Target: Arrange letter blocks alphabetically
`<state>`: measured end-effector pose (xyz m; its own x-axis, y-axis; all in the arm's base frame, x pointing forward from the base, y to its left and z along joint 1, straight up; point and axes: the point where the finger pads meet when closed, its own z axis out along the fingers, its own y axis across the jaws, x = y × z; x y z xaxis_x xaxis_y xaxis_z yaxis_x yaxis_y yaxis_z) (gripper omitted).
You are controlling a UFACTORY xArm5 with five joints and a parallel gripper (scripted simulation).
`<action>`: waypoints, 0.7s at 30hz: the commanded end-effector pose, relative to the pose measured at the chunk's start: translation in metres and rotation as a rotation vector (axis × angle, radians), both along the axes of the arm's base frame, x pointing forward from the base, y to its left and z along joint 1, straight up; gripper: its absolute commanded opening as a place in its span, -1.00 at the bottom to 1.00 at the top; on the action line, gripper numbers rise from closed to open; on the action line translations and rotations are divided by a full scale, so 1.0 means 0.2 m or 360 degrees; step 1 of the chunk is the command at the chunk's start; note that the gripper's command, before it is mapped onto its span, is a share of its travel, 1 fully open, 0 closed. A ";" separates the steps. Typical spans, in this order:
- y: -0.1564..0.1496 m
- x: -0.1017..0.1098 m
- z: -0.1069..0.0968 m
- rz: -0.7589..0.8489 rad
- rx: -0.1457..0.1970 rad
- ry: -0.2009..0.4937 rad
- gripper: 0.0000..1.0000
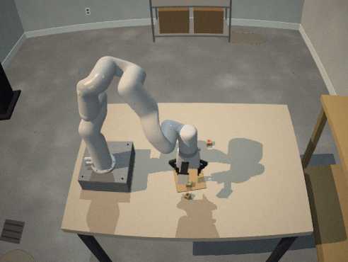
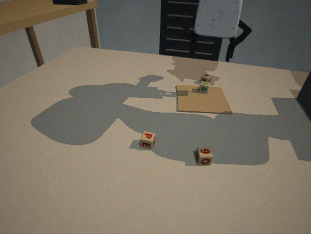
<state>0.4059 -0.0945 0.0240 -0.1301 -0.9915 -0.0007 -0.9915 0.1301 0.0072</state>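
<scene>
Gripper (image 1: 187,169) hangs above the mat (image 2: 212,102), fingers spread wide w/ nothing between them. We see one green-lettered block (image 2: 204,87) on the mat near its far edge in the exterior view, and a darker block (image 2: 205,77) just off the mat beyond it. The two red-lettered blocks lie well apart from the mat on the table (image 2: 95,196): the P/E block (image 2: 147,140) and the 9/0 block (image 2: 203,155), both on the exterior camera's side of the mat. We judge the next pick needs a reach away from the mat toward that pair; which top faces are letters we can't tell.
</scene>
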 end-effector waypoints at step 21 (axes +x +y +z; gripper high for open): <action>0.13 0.14 0.00 0.0729 0.0002 -0.0006 1.00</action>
